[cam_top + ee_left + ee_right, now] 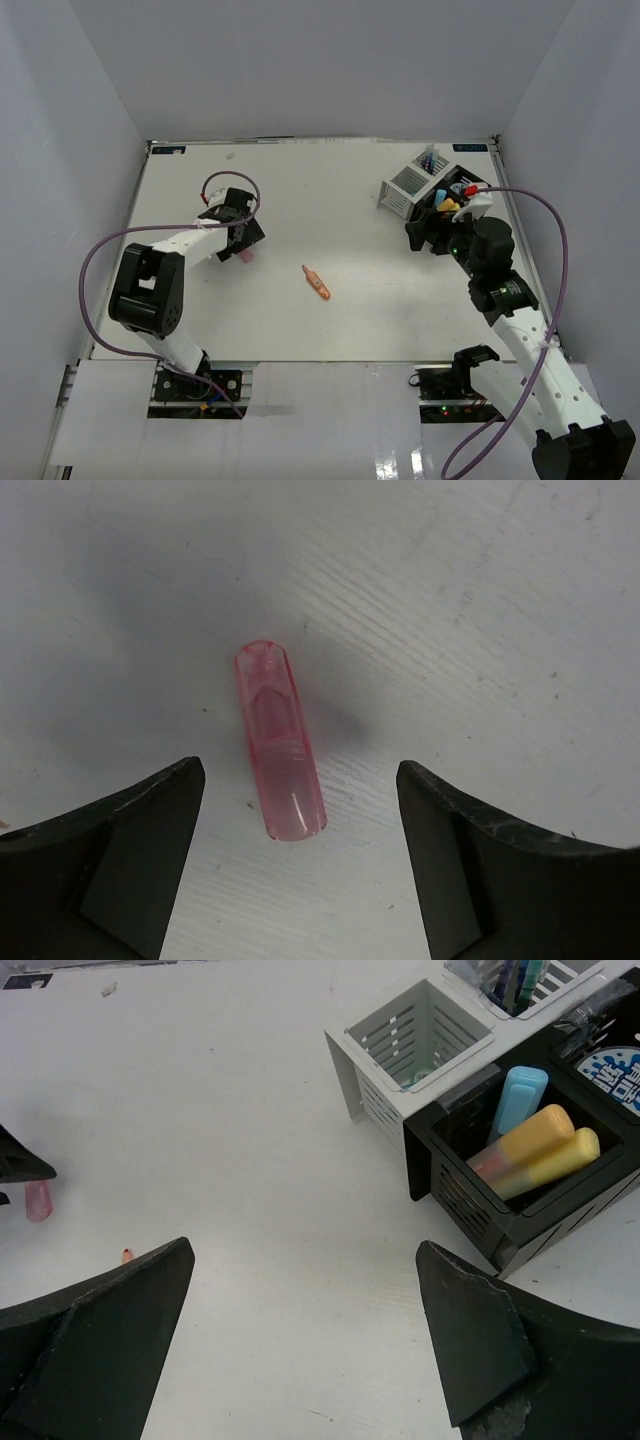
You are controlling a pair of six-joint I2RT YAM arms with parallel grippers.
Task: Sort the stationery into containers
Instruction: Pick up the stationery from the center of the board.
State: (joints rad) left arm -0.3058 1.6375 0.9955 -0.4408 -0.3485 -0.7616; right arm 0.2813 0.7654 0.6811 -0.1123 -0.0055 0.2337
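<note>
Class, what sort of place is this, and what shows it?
Likely a robot lab test cell: a white tabletop enclosed by white walls, with a white-and-black left robot arm and right robot arm bolted at its edge.

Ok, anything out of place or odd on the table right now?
Nothing spilled or damaged. Two pieces lie loose on the table: a pink marker between the fingers of the open left gripper, and an orange marker mid-table, far from the black box and white box.

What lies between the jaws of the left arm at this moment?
A pink marker lies flat on the white table between the open jaws and touches neither of them. The left wrist view shows this.
</note>
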